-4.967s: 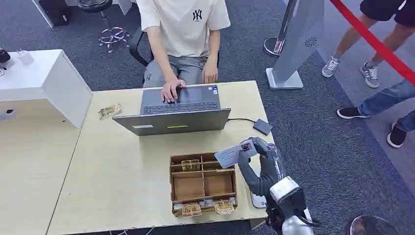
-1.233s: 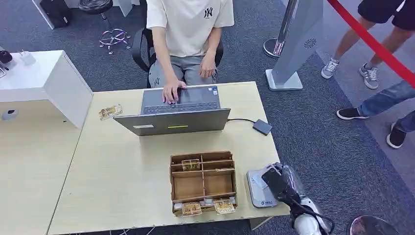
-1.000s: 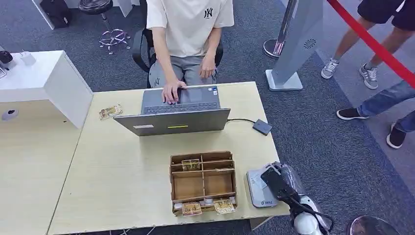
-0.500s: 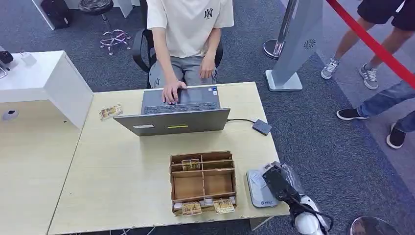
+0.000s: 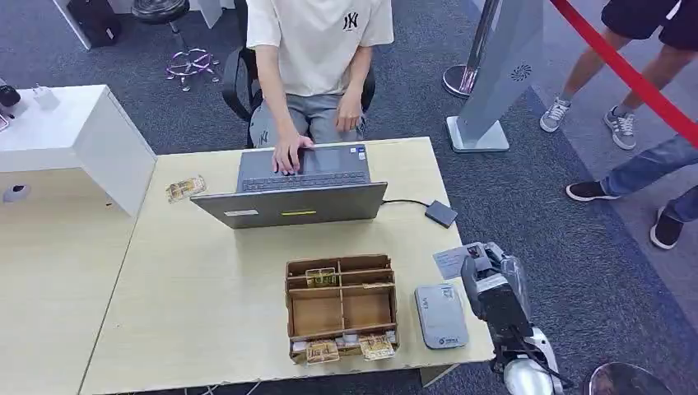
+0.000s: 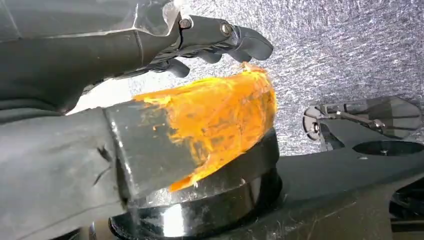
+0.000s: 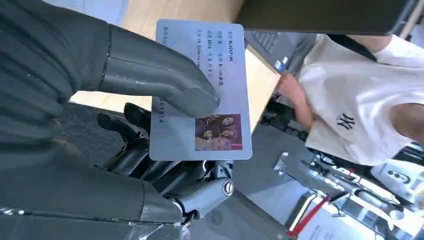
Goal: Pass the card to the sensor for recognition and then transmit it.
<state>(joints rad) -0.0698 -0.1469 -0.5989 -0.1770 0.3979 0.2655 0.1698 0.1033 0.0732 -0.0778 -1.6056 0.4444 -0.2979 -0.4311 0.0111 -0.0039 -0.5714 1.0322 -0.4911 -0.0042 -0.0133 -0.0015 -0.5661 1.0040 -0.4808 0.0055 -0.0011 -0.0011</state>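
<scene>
Right hand (image 5: 487,276) pinches the card (image 5: 451,261) above the table edge, at one o'clock from the sensor (image 5: 440,315); a shallow thumb grip could let it slip during handover.

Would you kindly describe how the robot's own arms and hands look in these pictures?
The right hand has dark grey fingers, a thick grey thumb and a clear plastic wrap over its back, on a silver arm. The left hand has dark, screw-jointed fingers, and its thumb is smeared with orange.
</scene>
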